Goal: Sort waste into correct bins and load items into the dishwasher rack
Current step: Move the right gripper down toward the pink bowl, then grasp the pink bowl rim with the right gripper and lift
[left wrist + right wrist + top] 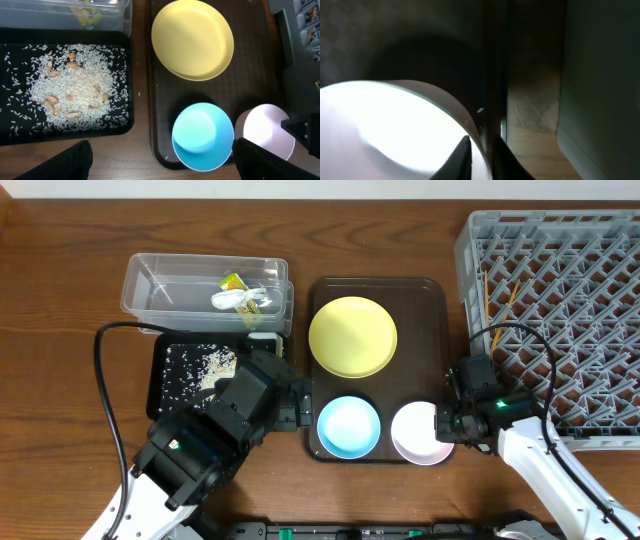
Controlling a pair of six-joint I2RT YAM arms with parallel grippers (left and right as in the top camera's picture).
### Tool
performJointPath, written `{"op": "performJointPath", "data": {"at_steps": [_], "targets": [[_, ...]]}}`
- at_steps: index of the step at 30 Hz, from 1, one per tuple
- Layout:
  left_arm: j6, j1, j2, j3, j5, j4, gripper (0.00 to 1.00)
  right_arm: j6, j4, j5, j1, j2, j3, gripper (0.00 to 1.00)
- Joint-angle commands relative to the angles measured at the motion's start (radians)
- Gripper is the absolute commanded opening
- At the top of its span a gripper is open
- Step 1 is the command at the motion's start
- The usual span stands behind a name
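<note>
Revealing brown bits among rice, left wrist view alone.

Brown wood-grain table; evenly lit, no harsh shadows.

Clear plastic tub, smooth yellow plate, wooden table.

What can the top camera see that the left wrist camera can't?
Only overhead: most of the rack. Only left wrist: little brown bits mixed into the rice. Both: the yellow plate, blue bowl, pink bowl and black tray.
</note>
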Motion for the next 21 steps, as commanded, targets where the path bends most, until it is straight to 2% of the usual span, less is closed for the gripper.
{"op": "performJointPath", "data": {"at_steps": [1, 5, 7, 12, 17, 21], "targets": [[0.006, 0.005, -0.005, 0.011, -0.016, -0.002, 0.91, 0.074, 0.005, -0.013, 0.009, -0.001, -0.024, 0.1], [0.006, 0.005, -0.005, 0.011, -0.016, -0.002, 0.91, 0.079, 0.018, -0.001, 0.009, -0.001, -0.041, 0.1], [0.006, 0.005, -0.005, 0.011, -0.016, -0.002, 0.91, 0.08, 0.029, -0.003, 0.009, -0.001, -0.043, 0.01], [0.006, 0.005, -0.005, 0.011, -0.016, -0.002, 0.91, 0.072, 0.036, -0.005, 0.008, -0.005, -0.027, 0.01], [0.006, 0.005, -0.005, 0.011, -0.016, -0.002, 0.91, 0.014, -0.028, 0.037, 0.008, -0.031, 0.117, 0.01], [0.006, 0.005, -0.005, 0.011, -0.016, -0.002, 0.91, -0.005, -0.138, 0.238, 0.008, -0.051, 0.311, 0.01]]}}
